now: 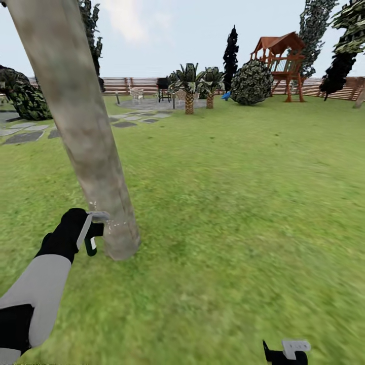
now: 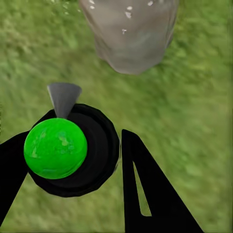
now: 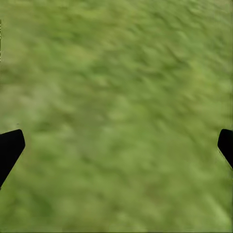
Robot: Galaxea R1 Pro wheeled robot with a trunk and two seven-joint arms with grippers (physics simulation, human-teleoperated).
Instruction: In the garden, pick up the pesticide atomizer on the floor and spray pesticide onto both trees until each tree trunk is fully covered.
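Pesticide atomizer (image 1: 93, 230) sat clamped in the left gripper (image 2: 73, 160), jaws closed on its dark body, nozzle aimed at the base of the tree trunk (image 1: 81, 126) just beside it; white pesticide specks (image 1: 114, 224) showed only low on the bark, so spraying of this trunk looked barely begun; next move probably needs the nozzle swept upward and round. Right gripper (image 3: 116, 145) hung empty over the floor (image 1: 243, 203), jaws wide apart; palms (image 1: 190, 88), a playset (image 1: 281, 63) and fence (image 1: 126, 83) stood well apart, obstructing nothing.

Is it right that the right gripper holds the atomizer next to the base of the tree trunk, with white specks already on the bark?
Not quite: the left gripper holds the atomizer, as the head view shows. The rest stands: it is by the base of the tree trunk, and white specks dot the bark.
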